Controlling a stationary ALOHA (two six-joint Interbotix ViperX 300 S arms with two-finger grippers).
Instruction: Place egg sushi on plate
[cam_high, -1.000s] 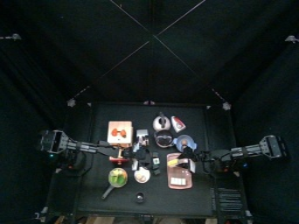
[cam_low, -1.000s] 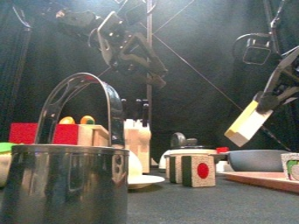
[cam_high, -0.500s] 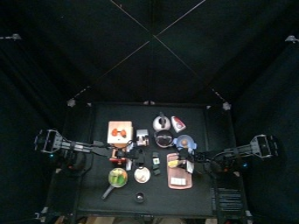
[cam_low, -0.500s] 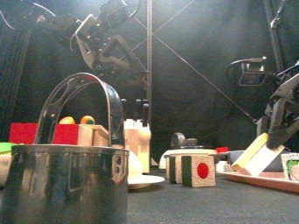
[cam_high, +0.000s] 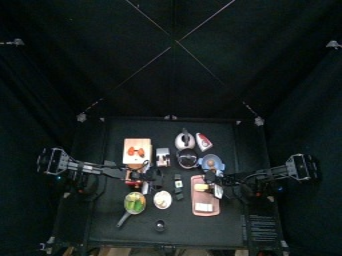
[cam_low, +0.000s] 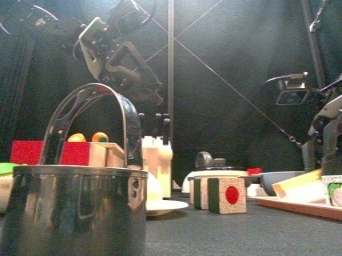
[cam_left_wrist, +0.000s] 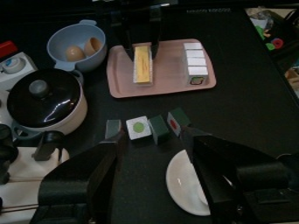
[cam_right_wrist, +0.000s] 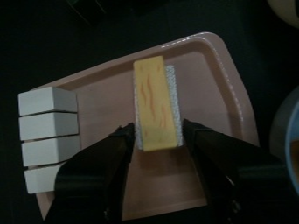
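Hovering low over the pink tray (cam_right_wrist: 211, 61), my right jaws (cam_right_wrist: 160, 144) straddle the near end of the egg sushi (cam_right_wrist: 156, 103), and I'd say this is the set-down. That yellow slab lies across the tray, beside the row of white rice blocks (cam_right_wrist: 49, 140) at the tray's other side, with clear space between the two. My right jaws stand parted a little wider than the sushi, one tip on each flank; whether the pads are pressing it or have just let go, I cannot tell from here, though the gaps look like daylight on both sides.

Across from me, the left wrist camera looks over the whole spread: the same tray (cam_left_wrist: 122, 86), the sushi (cam_left_wrist: 142, 63) lying crosswise on it, my right jaws (cam_left_wrist: 145, 36) at its end. My left jaws (cam_left_wrist: 156, 171) hang wide open and empty, held back above the white plate (cam_left_wrist: 187, 184) on the worktop (cam_left_wrist: 246, 105), clear of the three small cubes (cam_left_wrist: 149, 127), the black pot (cam_left_wrist: 45, 94) and the blue bowl (cam_left_wrist: 77, 44).

Worth flagging: the sushi sits on the tray, not on that white plate, so which one counts as the target is a judgement call. From the front, the yellow piece (cam_low: 297, 184) rests low at the tray's edge.
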